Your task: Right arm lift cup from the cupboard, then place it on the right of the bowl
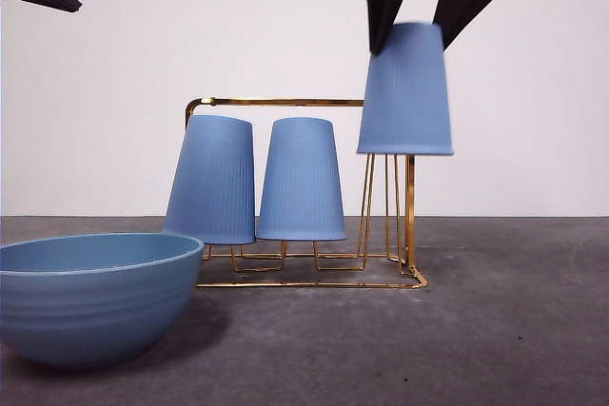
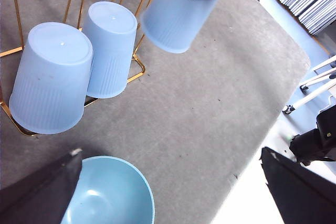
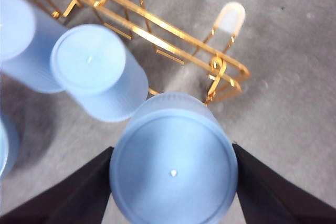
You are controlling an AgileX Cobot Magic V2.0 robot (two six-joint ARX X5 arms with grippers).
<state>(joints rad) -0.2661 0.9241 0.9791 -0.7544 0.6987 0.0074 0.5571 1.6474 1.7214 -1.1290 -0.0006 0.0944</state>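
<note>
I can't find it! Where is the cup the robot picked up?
In the front view the cup hangs upside down in the right gripper, above the cupboard's right end, beside two racked cups.

The rack stands mid-table; 2 cups sit upside down on its pegs, side by side toward its left end; a 3rd cup hangs upside down above its right end, clear of the pegs; the bowl sits before the rack, to its left.

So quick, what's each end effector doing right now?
Right end effector: shut on the cup, lifted above the cupboard.
Left end effector: open, holding nothing.
</note>
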